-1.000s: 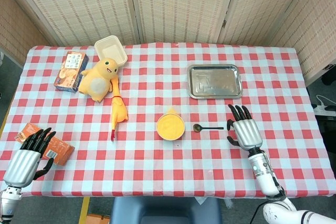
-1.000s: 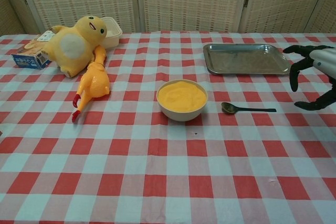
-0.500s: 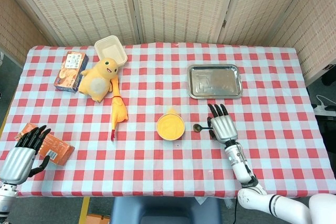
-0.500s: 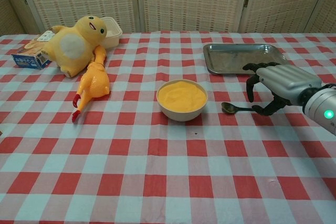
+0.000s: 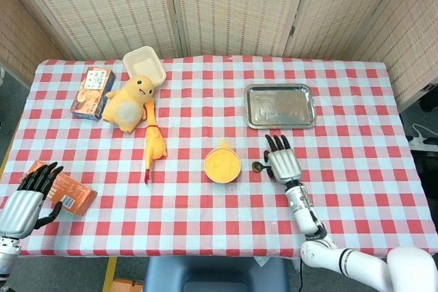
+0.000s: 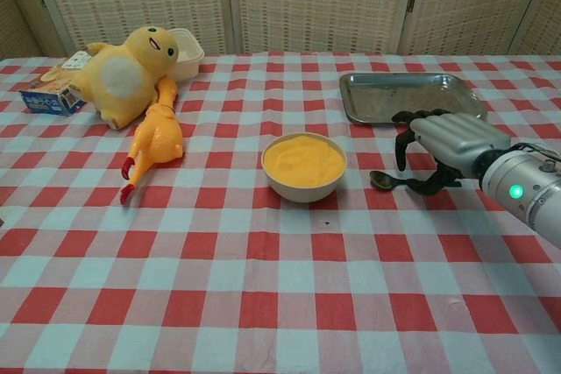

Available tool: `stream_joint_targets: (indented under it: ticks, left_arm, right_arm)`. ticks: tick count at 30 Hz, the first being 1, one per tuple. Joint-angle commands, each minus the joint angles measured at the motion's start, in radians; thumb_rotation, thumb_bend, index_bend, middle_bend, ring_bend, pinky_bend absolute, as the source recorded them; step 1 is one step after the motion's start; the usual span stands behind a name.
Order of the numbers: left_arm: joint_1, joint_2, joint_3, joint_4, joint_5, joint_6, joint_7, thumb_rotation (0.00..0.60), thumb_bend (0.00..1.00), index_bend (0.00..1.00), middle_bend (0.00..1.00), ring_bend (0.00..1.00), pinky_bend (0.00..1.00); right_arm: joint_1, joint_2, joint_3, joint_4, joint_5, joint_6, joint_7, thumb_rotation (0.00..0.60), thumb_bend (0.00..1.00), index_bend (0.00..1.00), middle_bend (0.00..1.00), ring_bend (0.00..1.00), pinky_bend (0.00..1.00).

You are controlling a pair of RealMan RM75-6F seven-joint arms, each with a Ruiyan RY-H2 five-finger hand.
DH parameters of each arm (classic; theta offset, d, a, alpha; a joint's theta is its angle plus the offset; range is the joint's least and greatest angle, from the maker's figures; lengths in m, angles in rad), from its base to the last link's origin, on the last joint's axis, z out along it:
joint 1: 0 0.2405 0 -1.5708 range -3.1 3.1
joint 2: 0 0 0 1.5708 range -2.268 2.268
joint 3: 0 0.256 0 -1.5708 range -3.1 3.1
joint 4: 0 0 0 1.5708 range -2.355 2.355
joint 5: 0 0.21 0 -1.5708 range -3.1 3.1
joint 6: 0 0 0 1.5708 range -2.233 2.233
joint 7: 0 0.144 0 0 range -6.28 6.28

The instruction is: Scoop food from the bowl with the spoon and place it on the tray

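Right hand (image 6: 443,148) is arched over the handle of the small dark metal spoon (image 6: 382,180), fingers curled downward with the thumb low against the red-and-white checked desk (image 6: 263,304). I cannot tell from either view whether the handle is already pinched; the spoon's bowl lies flat on the cloth, just right of the cream bowl of orange food (image 6: 304,165). The shiny rectangular metal tray (image 6: 408,96) sits behind the hand, well clear of the bowl. Left hand (image 5: 27,200) hovers at the near-left desk edge with fingers spread, holding nothing, just beside an orange snack packet (image 5: 65,191).

Procedure for the current step, as I judge it: close thumb and fingers on the handle near its mid-length, not at the tip, so the spoon stays level when lifted. Lower until the fingertips meet the cloth on both sides of the handle before closing; the handle is thin and may roll or slide away. Keep the wrist clear of the food bowl's rim.

Change from the frame half a second earlier: the right hand has moved slightly left along the handle toward the spoon's bowl and sits lower. Spoon, bowl and tray have not shifted.
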Motion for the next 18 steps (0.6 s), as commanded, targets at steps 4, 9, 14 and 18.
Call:
stream_joint_targets:
  ticks: [4,9,14,18]
  left_arm:
    - [-0.001,0.003,0.002,-0.003,-0.001,0.000,-0.003,0.600,0.43,0.00,0.00,0.00,0.13]
    - [-0.003,0.004,0.004,-0.005,0.001,-0.002,-0.005,0.600,0.43,0.00,0.00,0.00,0.13]
    - [-0.003,0.006,0.006,-0.006,0.002,0.000,-0.006,0.600,0.43,0.00,0.00,0.00,0.13]
    - [-0.004,0.007,0.006,-0.005,0.000,-0.002,-0.008,0.600,0.43,0.00,0.00,0.00,0.13]
  right_arm:
    - [0.003,-0.010,-0.008,0.008,0.003,0.012,0.005,0.600,0.32,0.49,0.04,0.00,0.00]
    - [0.007,-0.021,-0.013,0.019,0.009,0.016,0.004,0.600,0.32,0.50,0.04,0.00,0.00]
    - [0.010,-0.028,-0.012,0.026,0.012,0.021,0.005,0.600,0.32,0.51,0.04,0.00,0.00]
    - [0.016,-0.039,-0.012,0.037,0.020,0.022,-0.001,0.600,0.32,0.52,0.04,0.00,0.00]
